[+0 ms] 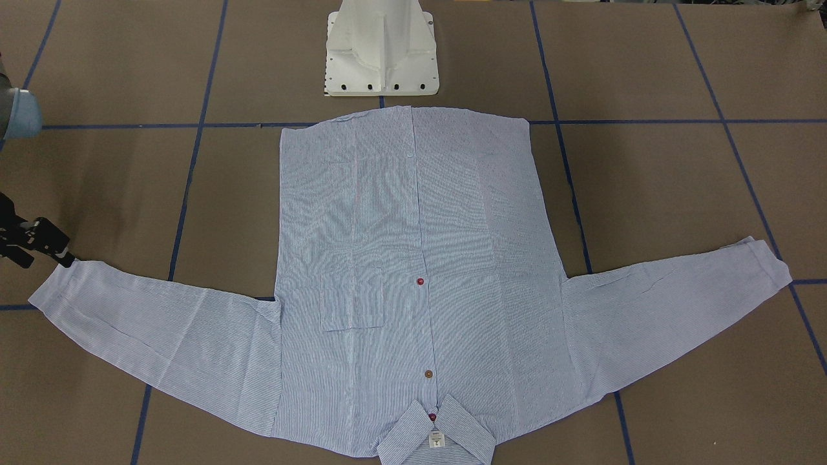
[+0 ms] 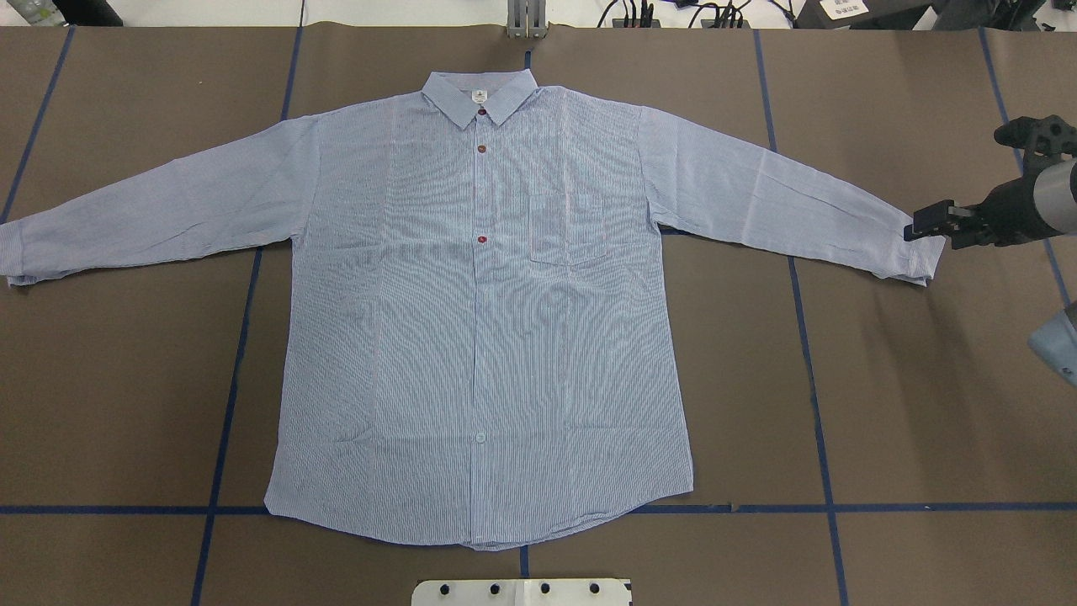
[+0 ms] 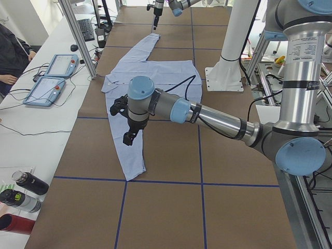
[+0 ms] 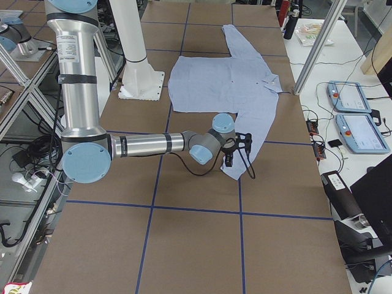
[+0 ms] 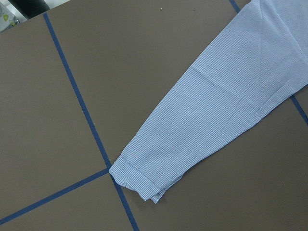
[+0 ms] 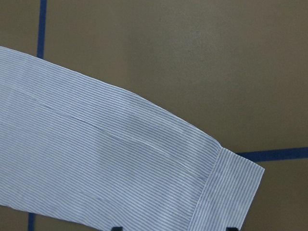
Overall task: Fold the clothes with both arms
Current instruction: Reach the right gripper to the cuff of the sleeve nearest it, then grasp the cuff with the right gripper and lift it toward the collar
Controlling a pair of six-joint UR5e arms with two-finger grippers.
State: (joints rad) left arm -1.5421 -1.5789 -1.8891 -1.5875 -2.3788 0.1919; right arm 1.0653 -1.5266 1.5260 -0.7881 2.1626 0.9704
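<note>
The light blue striped shirt (image 2: 480, 320) lies flat and face up on the brown table, both sleeves spread out, collar (image 2: 478, 94) on the far side from the robot. My right gripper (image 2: 925, 229) hovers at the cuff (image 6: 226, 192) of the shirt's sleeve on my right. Its fingertips (image 6: 115, 228) show wide apart at the bottom of the right wrist view, so it is open and empty. It also shows in the front view (image 1: 64, 258). My left gripper (image 3: 128, 137) hangs high, out beyond the other sleeve's cuff (image 5: 139, 178). I cannot tell whether it is open or shut.
The white pedestal base (image 1: 381, 58) stands just behind the shirt's hem. Blue tape lines (image 2: 227, 396) cross the table. Two teach pendants (image 3: 52, 78) and several bottles (image 3: 26, 192) lie on the side bench past the table's far edge.
</note>
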